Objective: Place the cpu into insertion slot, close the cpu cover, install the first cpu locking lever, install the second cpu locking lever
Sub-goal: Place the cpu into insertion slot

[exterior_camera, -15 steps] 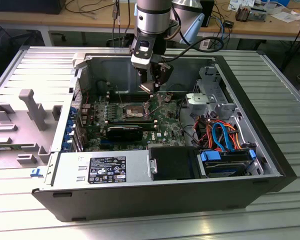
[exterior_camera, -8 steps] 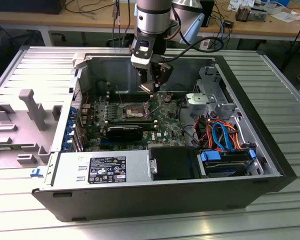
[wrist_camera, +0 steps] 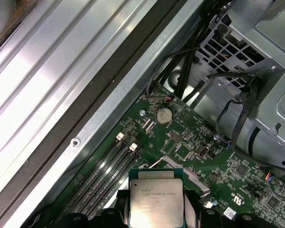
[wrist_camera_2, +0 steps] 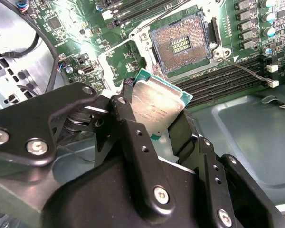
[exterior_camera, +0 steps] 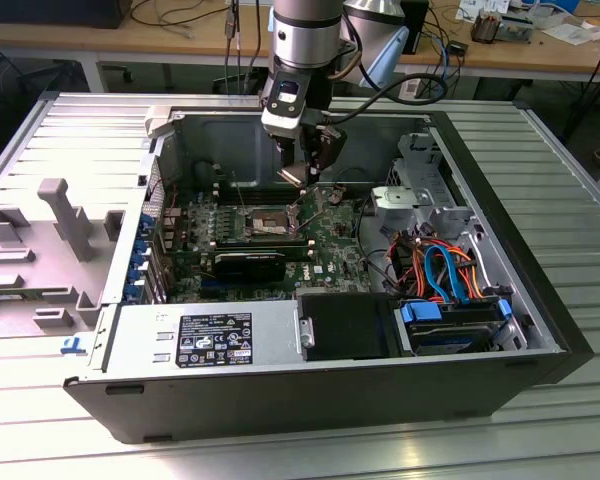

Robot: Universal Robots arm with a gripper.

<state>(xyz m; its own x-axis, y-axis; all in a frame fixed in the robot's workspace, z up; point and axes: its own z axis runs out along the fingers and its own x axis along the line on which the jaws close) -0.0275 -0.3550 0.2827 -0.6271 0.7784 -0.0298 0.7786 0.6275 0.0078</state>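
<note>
Hanging at the upper middle of the exterior view, the gripper [exterior_camera: 310,180] is clamped on the cpu [wrist_camera_2: 157,108], pinching two of its edges above the green board [wrist_camera_2: 76,28]. The slot [wrist_camera_2: 183,43] lies uncovered, gold contacts showing, near the cpu but apart from it.

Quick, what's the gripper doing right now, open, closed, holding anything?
Gripper: closed on the cpu, which is not yet in the insertion slot.

We note ribbed metal tabletop [exterior_camera: 550,170], light glinting along grooves. Behind, we see long wooden desk [exterior_camera: 140,42] strewn with cables [exterior_camera: 185,12], papers [exterior_camera: 570,28]. Grey floor [exterior_camera: 550,92] beneath desk.
</note>
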